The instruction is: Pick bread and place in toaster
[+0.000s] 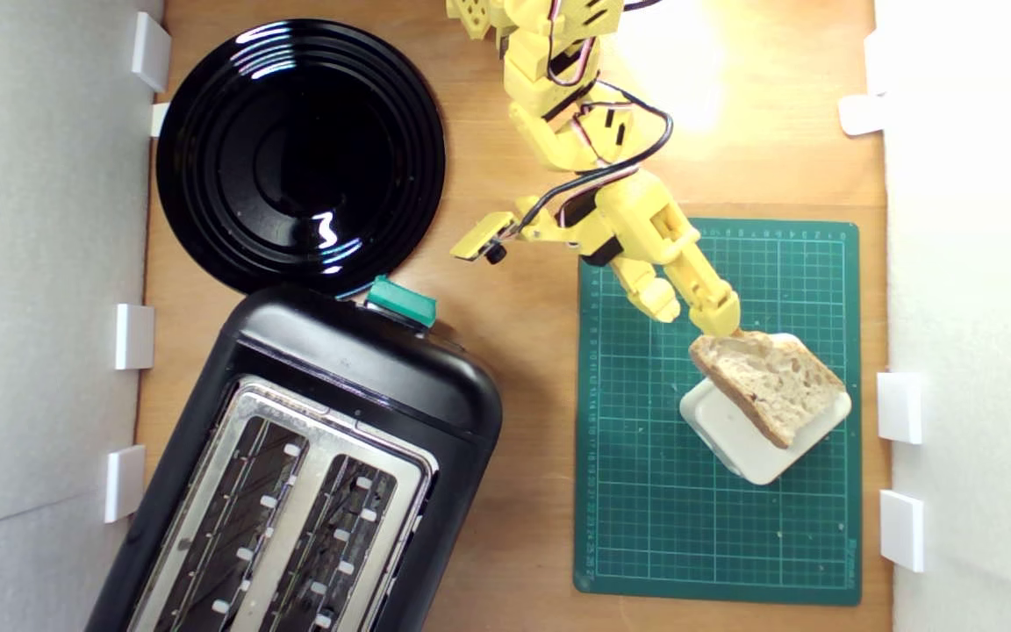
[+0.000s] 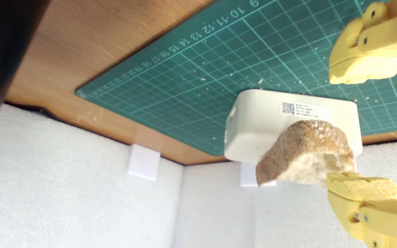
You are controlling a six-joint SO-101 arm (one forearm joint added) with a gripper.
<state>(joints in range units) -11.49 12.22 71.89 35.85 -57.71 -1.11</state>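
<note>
— Toaster (image 1: pixel 295 474) sat right beside the green mat (image 1: pixel 646 491); the carry risked a drop.

— Bread (image 1: pixel 773 382) leaned on the cream block (image 1: pixel 747 448). Gripper (image 1: pixel 699 318) gaped; one finger (image 2: pixel 360 187) touched crust and could've nudged it off.

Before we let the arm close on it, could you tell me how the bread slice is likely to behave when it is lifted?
The bread looks stiff: its end overhangs the cream block without sagging. Its holey crumb suggests it is light and could crush in a hard squeeze. Crumbs on the green mat hint it sheds. The pincer is open around one end.
</note>
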